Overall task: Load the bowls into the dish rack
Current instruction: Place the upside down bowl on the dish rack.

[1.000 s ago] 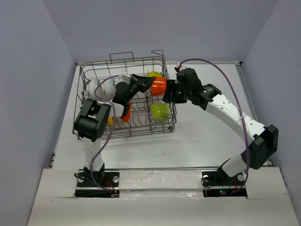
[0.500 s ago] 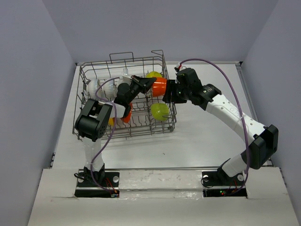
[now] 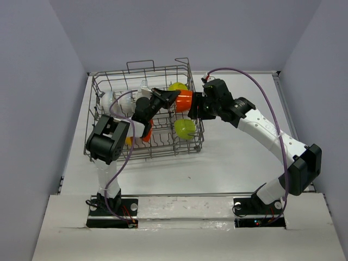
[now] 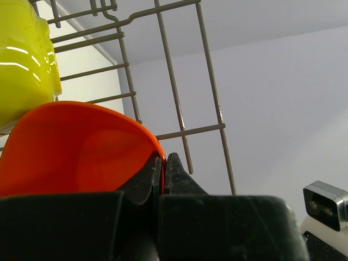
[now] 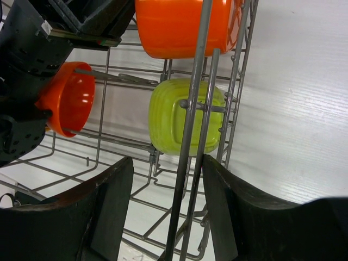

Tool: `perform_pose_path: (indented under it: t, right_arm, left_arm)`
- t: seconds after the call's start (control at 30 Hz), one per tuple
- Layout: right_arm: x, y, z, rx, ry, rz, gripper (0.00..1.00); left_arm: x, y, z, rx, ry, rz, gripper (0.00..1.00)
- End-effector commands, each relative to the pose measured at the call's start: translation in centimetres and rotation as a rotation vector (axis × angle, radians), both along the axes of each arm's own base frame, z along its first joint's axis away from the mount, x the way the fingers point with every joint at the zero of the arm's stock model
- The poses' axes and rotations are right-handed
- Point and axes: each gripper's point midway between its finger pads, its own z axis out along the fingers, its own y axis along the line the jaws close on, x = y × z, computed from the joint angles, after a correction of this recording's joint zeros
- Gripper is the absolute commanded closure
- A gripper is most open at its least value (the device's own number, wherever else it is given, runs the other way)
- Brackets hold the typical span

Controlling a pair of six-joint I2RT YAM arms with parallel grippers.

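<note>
The dish rack (image 3: 109,81) stands at the back left of the table. My left gripper (image 3: 174,96) reaches across the inside of it and is shut on the rim of an orange bowl (image 3: 184,100), held up against the rack's right wall. In the left wrist view the jaws pinch that bowl's (image 4: 81,147) thin edge, with my left gripper (image 4: 161,163) close to the wall wires (image 4: 174,92). My right gripper (image 3: 196,109) is open just outside that wall. Its fingers (image 5: 111,201) straddle upright rack wires (image 5: 190,136) without touching the orange bowl (image 5: 185,27) above.
Other bowls sit in the rack: a lime green one (image 5: 185,117) at the near right, a red-orange one (image 5: 68,106) in the middle, white ones (image 3: 111,100) at the left, another lime one (image 3: 176,86) at the back. Bare table (image 3: 244,157) lies right of the rack.
My left wrist has turned slightly with the orange bowl still pinched. The right arm has not moved.
</note>
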Motion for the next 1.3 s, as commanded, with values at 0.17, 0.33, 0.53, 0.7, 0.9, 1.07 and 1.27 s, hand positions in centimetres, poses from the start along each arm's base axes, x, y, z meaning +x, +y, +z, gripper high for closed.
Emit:
perform_pose_path:
  t: [0.17,0.33,0.53,0.7,0.9,1.07,1.27]
  right_arm:
    - [0.0,0.3,0.0,-0.009,-0.028,0.009,0.41]
    - [-0.1,0.2,0.0,-0.007,-0.025,0.011,0.41]
    - [-0.1,0.1,-0.1,-0.011,-0.025,0.01,0.41]
    - [-0.1,0.1,0.0,-0.011,-0.028,0.007,0.41]
    - [0.0,0.1,-0.1,-0.016,-0.027,0.006,0.41]
    - [0.1,0.2,-0.1,-0.015,-0.025,0.006,0.41]
    - [0.1,0.1,-0.3,-0.024,-0.025,0.002,0.41]
  left_arm:
    - [-4.5,2.1,13.1,-0.092,-0.523,0.06,1.0]
    - [-4.2,1.9,12.9,-0.062,-0.505,0.064,1.0]
    - [-4.1,1.8,12.5,-0.045,-0.496,0.062,1.0]
    - [-4.2,1.5,12.7,-0.082,-0.506,0.035,1.0]
    - [-4.0,1.3,12.1,-0.105,-0.494,0.024,1.0]
    - [-4.0,1.0,11.5,-0.134,-0.487,0.013,1.0]
    - [-3.9,0.6,11.3,-0.137,-0.485,0.008,1.0]
